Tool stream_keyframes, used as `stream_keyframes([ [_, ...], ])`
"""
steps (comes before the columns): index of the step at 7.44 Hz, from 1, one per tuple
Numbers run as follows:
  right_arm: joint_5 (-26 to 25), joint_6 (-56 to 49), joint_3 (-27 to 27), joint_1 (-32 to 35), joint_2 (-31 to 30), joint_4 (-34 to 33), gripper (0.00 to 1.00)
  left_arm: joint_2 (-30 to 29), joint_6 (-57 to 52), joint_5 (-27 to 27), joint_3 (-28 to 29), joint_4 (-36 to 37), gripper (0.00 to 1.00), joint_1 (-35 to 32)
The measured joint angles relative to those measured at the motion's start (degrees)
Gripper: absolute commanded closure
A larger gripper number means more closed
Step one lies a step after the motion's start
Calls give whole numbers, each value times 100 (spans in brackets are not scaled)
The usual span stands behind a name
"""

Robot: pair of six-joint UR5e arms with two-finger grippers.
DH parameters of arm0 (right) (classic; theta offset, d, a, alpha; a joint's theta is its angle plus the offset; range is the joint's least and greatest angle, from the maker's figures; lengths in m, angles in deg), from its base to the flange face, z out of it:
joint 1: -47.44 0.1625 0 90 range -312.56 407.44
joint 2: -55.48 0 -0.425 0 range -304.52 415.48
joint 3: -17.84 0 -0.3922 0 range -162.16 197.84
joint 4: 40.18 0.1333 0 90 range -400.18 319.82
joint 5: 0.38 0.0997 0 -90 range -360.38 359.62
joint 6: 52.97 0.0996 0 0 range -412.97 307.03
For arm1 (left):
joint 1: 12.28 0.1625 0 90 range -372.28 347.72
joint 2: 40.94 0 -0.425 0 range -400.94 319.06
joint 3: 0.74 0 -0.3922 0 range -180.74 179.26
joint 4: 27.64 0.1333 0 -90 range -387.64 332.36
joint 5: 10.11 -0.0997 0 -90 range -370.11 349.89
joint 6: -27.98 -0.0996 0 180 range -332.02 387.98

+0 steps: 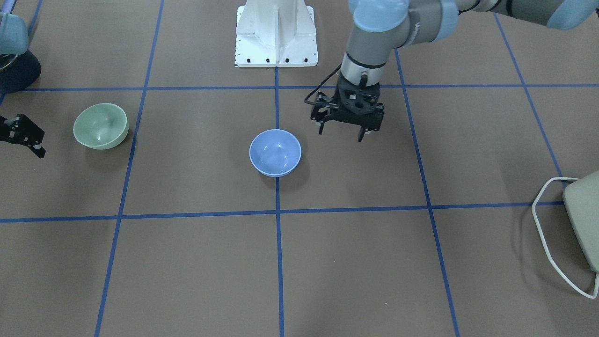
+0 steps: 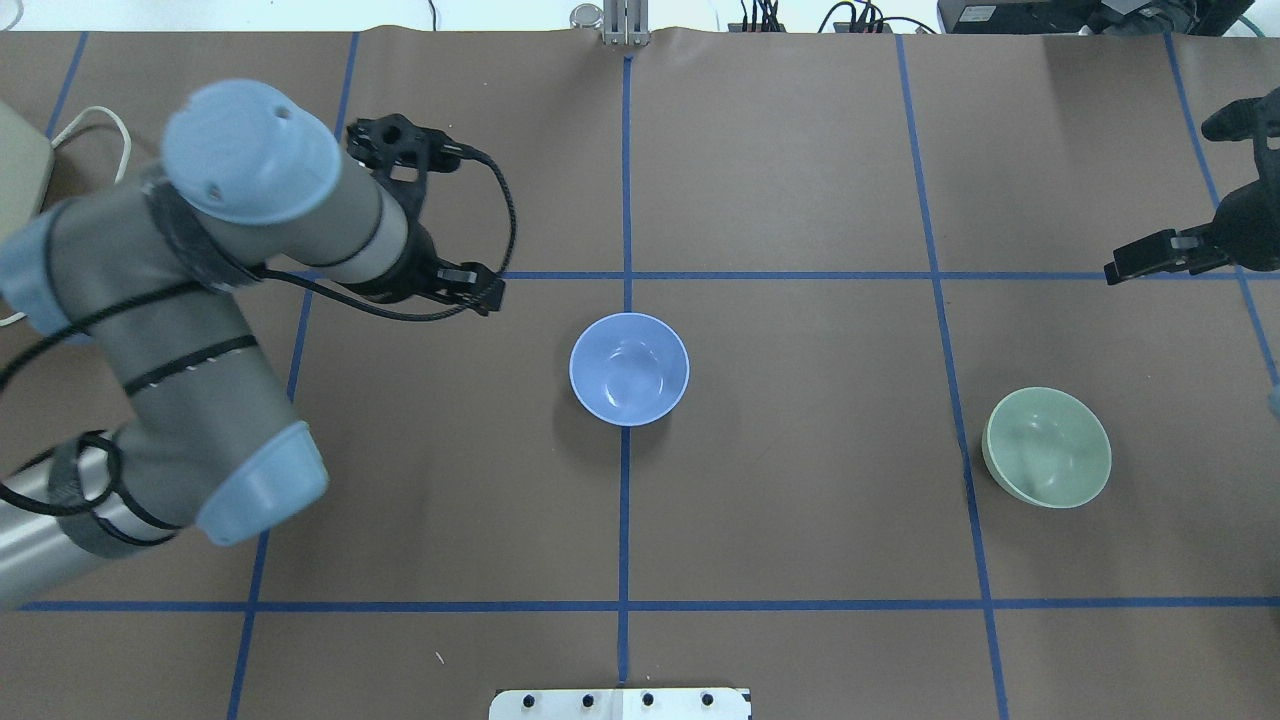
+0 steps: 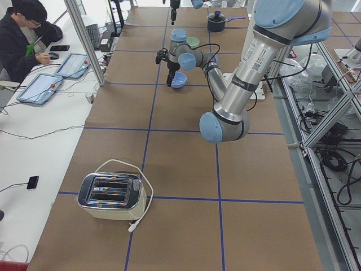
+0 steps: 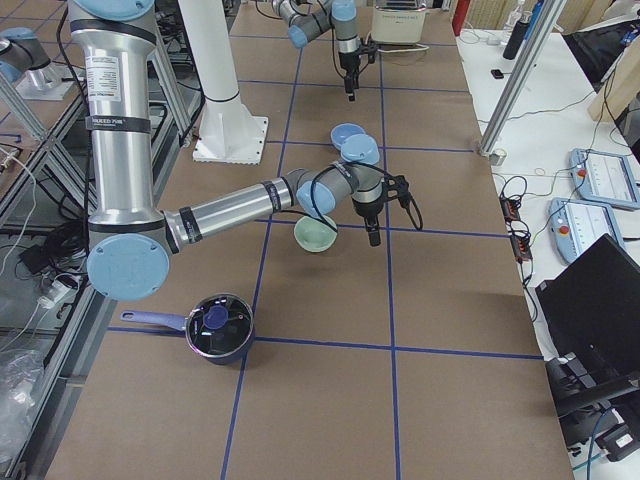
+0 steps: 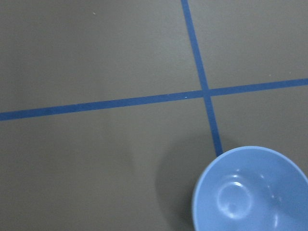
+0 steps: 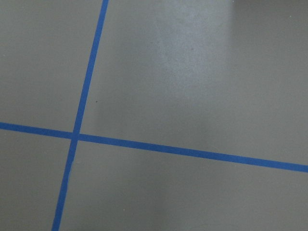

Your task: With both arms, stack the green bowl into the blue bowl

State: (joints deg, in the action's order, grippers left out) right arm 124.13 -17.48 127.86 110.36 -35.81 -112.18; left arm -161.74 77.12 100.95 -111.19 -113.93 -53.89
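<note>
Front-facing view: the blue bowl [image 1: 275, 153] stands upright on the centre tape line, probably as the target. The left gripper [image 1: 340, 133] hangs just beside it, jaws spread and empty, seemingly moving away from it. The green bowl [image 1: 100, 126] stands well apart, with the right gripper [image 1: 23, 135] near it at the frame's edge. Its jaws stand open.

Overhead view: nothing stands between the 2 bowls, so the carry path looks open.

Left wrist view: most of the blue bowl shows, in the lower corner.

Right wrist view: tape lines only, so that gripper is not over the green bowl.

Side views: the toaster [image 3: 110, 196] and pot [image 4: 217, 325] sit well away at the table's ends.
</note>
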Motion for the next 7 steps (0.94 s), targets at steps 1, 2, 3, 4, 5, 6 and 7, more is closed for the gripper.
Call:
stream_keyframes([
  [1, 44, 42, 240, -173, -242, -4, 0, 331, -845, 426, -209, 244, 1, -587],
  [2, 47, 72, 494, -395, -549, -4, 0, 712, -1885, 870, -282, 375, 1, -1313],
  [3, 23, 108, 668, -601, -803, 16, 0, 1075, -2946, 1216, -242, 463, 1, -2050],
  [4, -31, 242, 748, -795, -970, 122, 0, 1367, -4127, 1459, -115, 646, 1, -2788],
  [5, -168, 536, 775, -1024, -1105, 358, 0, 1611, -5247, 1584, 43, 882, 1, -3442],
  [6, -394, 883, 782, -1299, -1253, 659, 0, 1959, -6248, 1649, 228, 1027, 1, -4036],
  [7, -580, 1110, 780, -1522, -1423, 946, 0, 2302, -6983, 1678, 432, 1074, 1, -4460],
])
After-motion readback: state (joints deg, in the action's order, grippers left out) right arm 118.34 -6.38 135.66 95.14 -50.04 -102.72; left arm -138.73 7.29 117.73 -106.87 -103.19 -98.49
